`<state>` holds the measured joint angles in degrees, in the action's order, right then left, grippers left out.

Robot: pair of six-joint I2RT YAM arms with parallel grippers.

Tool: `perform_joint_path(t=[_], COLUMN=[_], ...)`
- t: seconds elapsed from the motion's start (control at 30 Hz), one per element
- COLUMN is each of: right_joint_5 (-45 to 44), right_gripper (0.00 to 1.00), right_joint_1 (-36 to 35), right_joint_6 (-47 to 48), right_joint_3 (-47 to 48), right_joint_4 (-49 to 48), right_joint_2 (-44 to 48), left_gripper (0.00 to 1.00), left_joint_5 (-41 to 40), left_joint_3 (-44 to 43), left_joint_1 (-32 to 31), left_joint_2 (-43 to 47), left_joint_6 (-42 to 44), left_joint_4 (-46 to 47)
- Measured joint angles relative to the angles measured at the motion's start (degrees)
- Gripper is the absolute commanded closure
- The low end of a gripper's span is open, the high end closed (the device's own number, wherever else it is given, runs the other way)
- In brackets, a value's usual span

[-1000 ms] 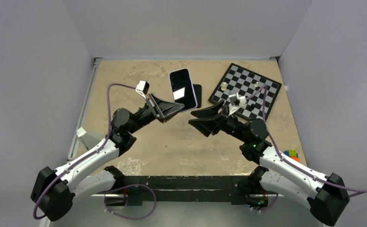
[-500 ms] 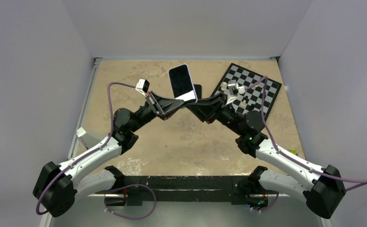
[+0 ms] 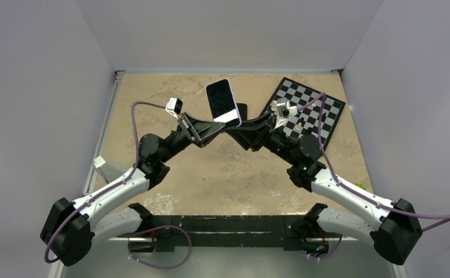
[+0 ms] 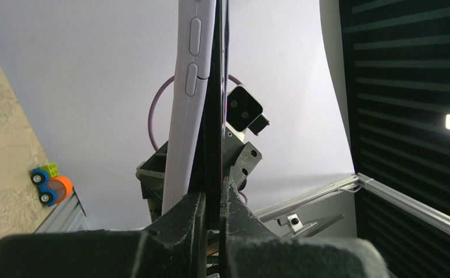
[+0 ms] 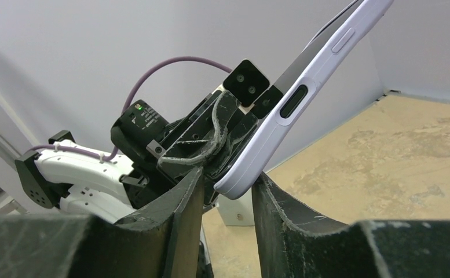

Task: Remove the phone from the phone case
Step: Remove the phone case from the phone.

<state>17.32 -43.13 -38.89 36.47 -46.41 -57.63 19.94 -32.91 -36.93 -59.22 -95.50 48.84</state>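
Note:
The phone point(image 3: 220, 99), glossy black, sits in the pale lavender phone case point(image 4: 183, 116) and is held upright above the table. My left gripper point(image 3: 216, 126) is shut on its lower end. In the left wrist view the fingertips point(image 4: 212, 200) pinch the black phone edge point(image 4: 218, 87), with the case just to the left. My right gripper point(image 3: 234, 132) is open. In the right wrist view its fingers point(image 5: 228, 179) stand either side of the case's lower corner point(image 5: 240, 179), and the right finger is close to or touching it.
A second black phone point(image 3: 243, 110) lies on the table behind the held one. A chessboard point(image 3: 318, 119) with a few pieces is at the back right. A colourful toy car lies at the right edge. The toy car point(image 4: 51, 185) shows in the left wrist view.
My right gripper has moved slightly up and left at the phone's lower corner. My left gripper has lifted and tilted the phone slightly more upright.

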Motion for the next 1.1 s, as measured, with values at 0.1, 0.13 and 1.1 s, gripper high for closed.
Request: perform_joint_path(t=[0.1,0.13,1.1], right_joint_5=[0.70,0.94,-13.94], right_gripper=[0.59,0.59,0.86], right_joint_1=[0.00,0.00,-4.76], right_joint_6=[0.52,0.59,-4.48], right_joint_3=[-0.15,-0.28,0.31], right_joint_4=[-0.44,-0.63,1.86], right_joint_2=[-0.24,-0.24,-3.65], left_gripper=[1.00,1.00,1.00], left_joint_5=[0.24,0.28,-4.39], left_joint_3=[0.00,0.00,0.00], left_joint_1=[-0.15,-0.22,0.33], left_joint_2=[0.11,0.13,1.03], left_joint_6=[0.00,0.00,0.33], left_joint_4=[-0.04,-0.04,-3.67])
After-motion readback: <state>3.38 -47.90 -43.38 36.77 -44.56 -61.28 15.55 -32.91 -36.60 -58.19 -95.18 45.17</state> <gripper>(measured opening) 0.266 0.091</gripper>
